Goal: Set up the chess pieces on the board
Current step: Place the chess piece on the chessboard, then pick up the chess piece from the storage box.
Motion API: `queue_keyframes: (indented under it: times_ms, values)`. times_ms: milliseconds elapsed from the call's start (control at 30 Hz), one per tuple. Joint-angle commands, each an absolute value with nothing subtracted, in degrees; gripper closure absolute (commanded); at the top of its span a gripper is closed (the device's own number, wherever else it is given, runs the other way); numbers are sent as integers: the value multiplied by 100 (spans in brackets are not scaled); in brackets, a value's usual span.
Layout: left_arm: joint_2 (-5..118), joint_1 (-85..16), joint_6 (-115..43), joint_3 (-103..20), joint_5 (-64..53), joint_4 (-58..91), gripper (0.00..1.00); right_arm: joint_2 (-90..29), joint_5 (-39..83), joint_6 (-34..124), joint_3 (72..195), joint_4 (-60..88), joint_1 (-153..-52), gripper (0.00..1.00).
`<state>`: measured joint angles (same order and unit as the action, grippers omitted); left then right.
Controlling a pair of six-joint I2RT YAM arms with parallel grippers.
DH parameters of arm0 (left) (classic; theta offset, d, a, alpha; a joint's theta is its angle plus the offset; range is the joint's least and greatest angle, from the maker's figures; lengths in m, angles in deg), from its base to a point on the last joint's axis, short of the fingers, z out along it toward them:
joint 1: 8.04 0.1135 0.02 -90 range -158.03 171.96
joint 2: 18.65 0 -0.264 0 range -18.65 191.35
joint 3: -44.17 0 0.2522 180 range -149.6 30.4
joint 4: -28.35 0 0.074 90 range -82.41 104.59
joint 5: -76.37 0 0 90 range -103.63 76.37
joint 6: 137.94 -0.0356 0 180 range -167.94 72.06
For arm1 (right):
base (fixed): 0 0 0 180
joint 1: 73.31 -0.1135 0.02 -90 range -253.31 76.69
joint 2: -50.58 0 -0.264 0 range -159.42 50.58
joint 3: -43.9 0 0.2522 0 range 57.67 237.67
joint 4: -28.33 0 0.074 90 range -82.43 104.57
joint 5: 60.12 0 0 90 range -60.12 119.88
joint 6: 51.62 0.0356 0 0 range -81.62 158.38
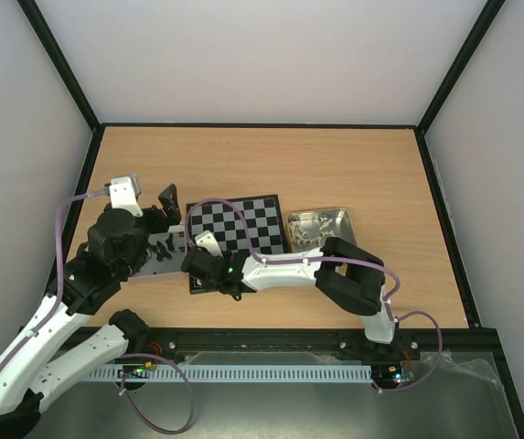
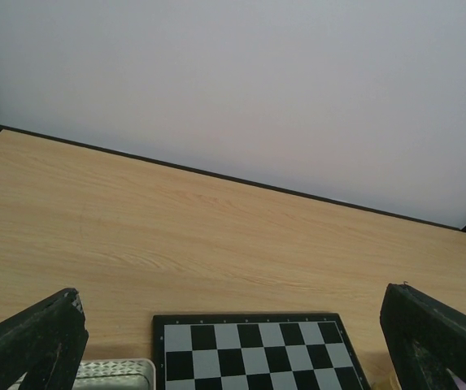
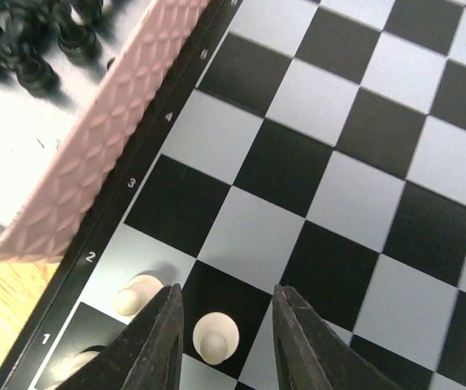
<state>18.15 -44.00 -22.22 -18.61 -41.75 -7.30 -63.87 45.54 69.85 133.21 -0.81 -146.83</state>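
Watching my left gripper hang wide apart and empty, I worry about the right gripper. It stands parted around a cream pawn on the board, bottom of frame; a crooked rise could topple that or the neighbour pawn to its left.

A wooden table is shown, and three things are laid flat on it: the board near the middle, a tin just beside its right edge, and a second tin along its left edge.
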Motion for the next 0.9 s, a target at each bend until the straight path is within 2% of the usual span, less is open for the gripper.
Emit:
queue_keyframes:
  times_ms: [0,233,500,700,867]
  values:
    - [1806,-4366,-2108,-2114,-4203,-774,0,-5703,4954,7286,13351,-225,-14613,70]
    - [1804,-4364,-2030,-2183,-4214,-800,0,-4516,5119,7894,12472,-55,-14180,69]
    - [1957,-4355,-2100,-1958,-3782,-595,0,-3082,5166,8406,11379,-638,-12581,59]
    - [2194,-4339,-2084,-1860,-3467,-439,0,-2682,4228,8454,10530,-709,-11162,58]
    - [2364,-4342,-2096,-1864,-3140,-375,0,-2849,3518,8185,10058,-563,-10412,63]
